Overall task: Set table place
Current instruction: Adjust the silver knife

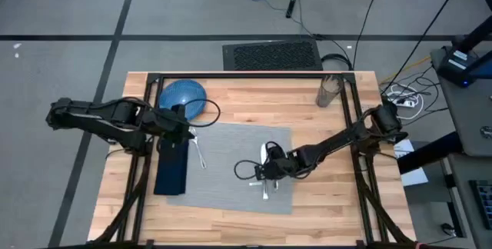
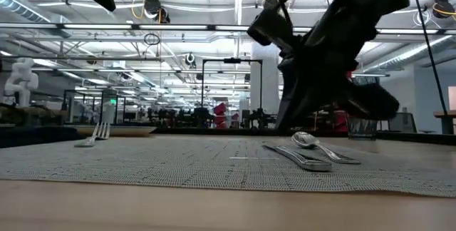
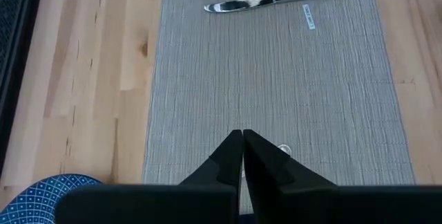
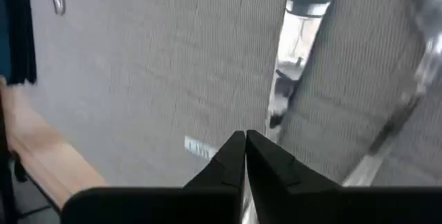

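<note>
1. We saw the grey placemat (image 1: 231, 161) lying flat on the wooden table (image 1: 323, 203), near the table's middle.
2. The right gripper (image 1: 269, 170) hung low over the placemat's right part, its fingers (image 4: 238, 158) pressed together on nothing, just above a knife (image 2: 299, 157) and a spoon (image 2: 317, 145) lying side by side.
3. The left gripper (image 1: 181, 126) sat at the placemat's left edge, fingertips (image 3: 242, 151) together and holding nothing.
4. A fork (image 1: 200, 153) lay on the placemat beside a dark navy napkin (image 1: 171, 166).
5. A blue dish (image 1: 183, 97) rested on the table behind the left gripper, and a glass (image 1: 329, 91) stood near the far right corner.
</note>
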`<state>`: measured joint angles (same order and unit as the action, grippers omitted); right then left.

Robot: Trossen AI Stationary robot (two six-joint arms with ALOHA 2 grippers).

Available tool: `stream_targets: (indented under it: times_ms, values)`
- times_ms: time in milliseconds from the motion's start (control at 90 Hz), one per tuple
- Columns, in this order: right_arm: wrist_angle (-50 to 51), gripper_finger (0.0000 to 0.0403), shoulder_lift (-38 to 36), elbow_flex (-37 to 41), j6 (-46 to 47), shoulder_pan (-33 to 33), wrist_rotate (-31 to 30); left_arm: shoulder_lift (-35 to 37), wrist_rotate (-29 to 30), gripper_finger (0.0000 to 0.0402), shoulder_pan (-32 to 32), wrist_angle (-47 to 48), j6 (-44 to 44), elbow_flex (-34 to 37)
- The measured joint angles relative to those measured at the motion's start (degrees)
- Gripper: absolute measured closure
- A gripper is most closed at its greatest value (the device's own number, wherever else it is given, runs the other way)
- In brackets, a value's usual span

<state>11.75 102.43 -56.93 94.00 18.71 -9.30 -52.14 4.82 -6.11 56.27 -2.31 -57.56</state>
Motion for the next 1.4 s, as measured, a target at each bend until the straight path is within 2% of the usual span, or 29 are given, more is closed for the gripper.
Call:
stream_targets:
  times_ms: [189,489,700,889,1067,1400]
  values:
    - [0.4,0.0403,0.0,0.0,-0.9,-1.9,-0.2,-0.3,0.0,0.0402,0.0,-0.5,-1.1,0.0]
    - [0.5,0.0403,0.0,0.0,-8.5,-9.4,0.6,-0.4,0.0,0.0402,0.0,-0.5,-1.1,0.0]
    - [0.8,0.0403,0.9,0.0,-13.0,-13.4,4.9,-0.4,0.0,0.0402,0.0,-0.4,-1.1,0.0]
    - [0.9,0.0403,1.1,0.0,-14.2,-14.4,5.2,-0.4,0.0,0.0402,0.0,-0.3,-1.1,0.0]
    - [5.1,0.0403,1.1,0.0,-13.8,-14.3,5.4,-0.4,0.0,0.0402,0.0,-0.2,-1.1,0.0]
    - [1.5,0.0403,1.0,0.0,-13.5,-14.0,3.3,-0.4,0.0,0.0402,0.0,-0.2,-1.1,0.0]
